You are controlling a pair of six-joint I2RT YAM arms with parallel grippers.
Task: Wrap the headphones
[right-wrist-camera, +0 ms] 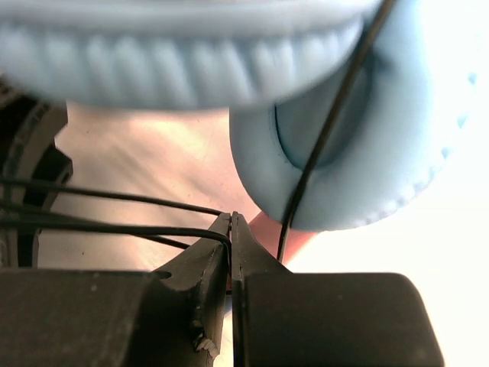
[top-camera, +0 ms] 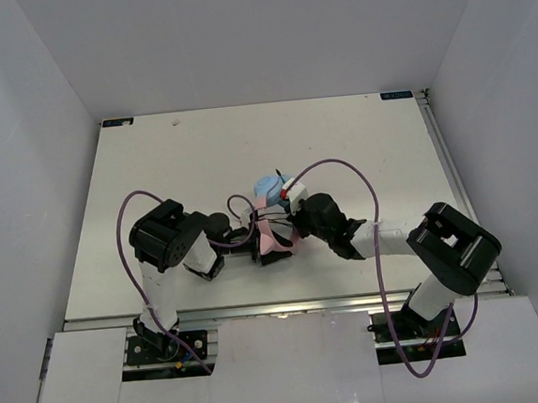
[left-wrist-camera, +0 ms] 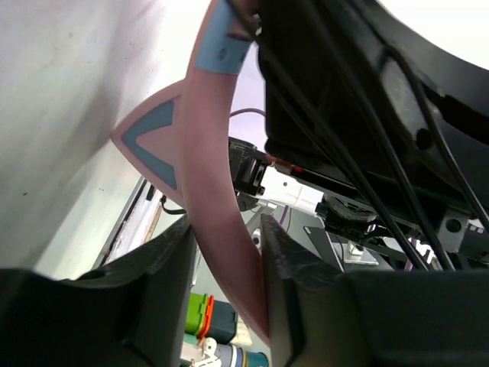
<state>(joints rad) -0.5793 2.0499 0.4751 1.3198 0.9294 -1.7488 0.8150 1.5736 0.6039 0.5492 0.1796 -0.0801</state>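
**A:** Start at the jaws. How do the left ones stand?

**B:** The left gripper [left-wrist-camera: 225, 229] has its jaws apart, one on each side of the pink headband [left-wrist-camera: 218, 191] of the headphones [top-camera: 272, 212]. The band runs up between them, close to both fingers. I cannot tell whether it touches either one.

**A:** And the right?

**B:** The right gripper [right-wrist-camera: 231, 220] has its jaws pressed together, tip to tip, on the thin black cord [right-wrist-camera: 321, 145]. Strands of that cord lead off sideways from the tips. Another length runs up across the light blue ear cup [right-wrist-camera: 367, 153] just above the tips.

**A:** What else is close to the band?

**B:** A pink cat ear [left-wrist-camera: 153, 141] with a blue middle sticks out from its side. Several black strands cross the dark body beyond it. In the right wrist view, a second blue cushion [right-wrist-camera: 176, 53] fills the top.

**A:** Where do the headphones sit overall?

**B:** They are on the white worktop [top-camera: 199, 151], between the two arms. The left arm comes in from their left and the right arm from their right, both hard against them. The blue cup is on the far side and the pink band on the near side. A purple cable [top-camera: 336, 162] arcs over just to the right of the headphones.
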